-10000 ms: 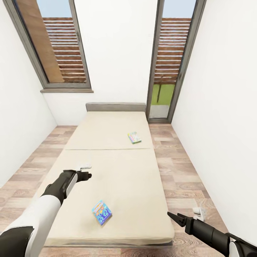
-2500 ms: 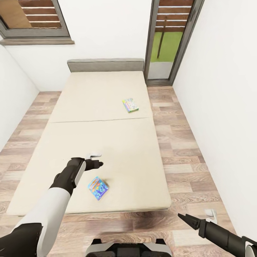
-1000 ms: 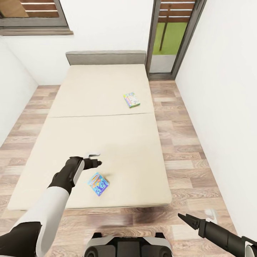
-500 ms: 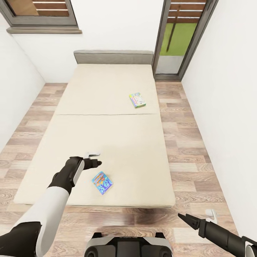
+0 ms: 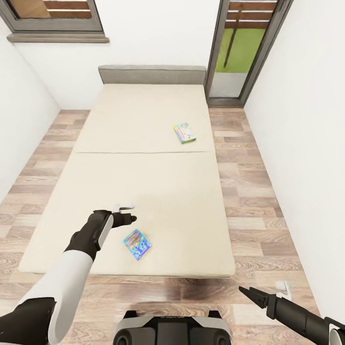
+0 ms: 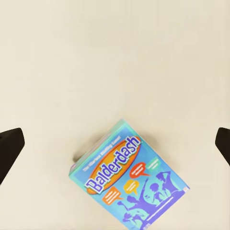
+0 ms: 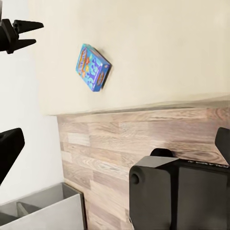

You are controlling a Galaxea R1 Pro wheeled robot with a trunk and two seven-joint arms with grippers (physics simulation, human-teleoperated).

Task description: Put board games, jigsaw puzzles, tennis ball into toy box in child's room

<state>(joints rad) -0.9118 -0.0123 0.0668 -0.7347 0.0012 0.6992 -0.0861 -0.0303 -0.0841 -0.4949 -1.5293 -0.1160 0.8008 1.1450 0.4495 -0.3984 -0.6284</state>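
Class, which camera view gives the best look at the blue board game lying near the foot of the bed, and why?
The left wrist view: the blue board game appears large and flat on the bed, its lid reading "Balderdash". The head view shows it small, just ahead of the left hand. The right wrist view shows it small and slanted, lettering unreadable.

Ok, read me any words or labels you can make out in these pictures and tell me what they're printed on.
"Balderdash": on the lid of the blue board game lying on the bed, below the left gripper.
Smaller print on that lid: too blurred to read.
The green-edged board game farther up the bed: too small to read.
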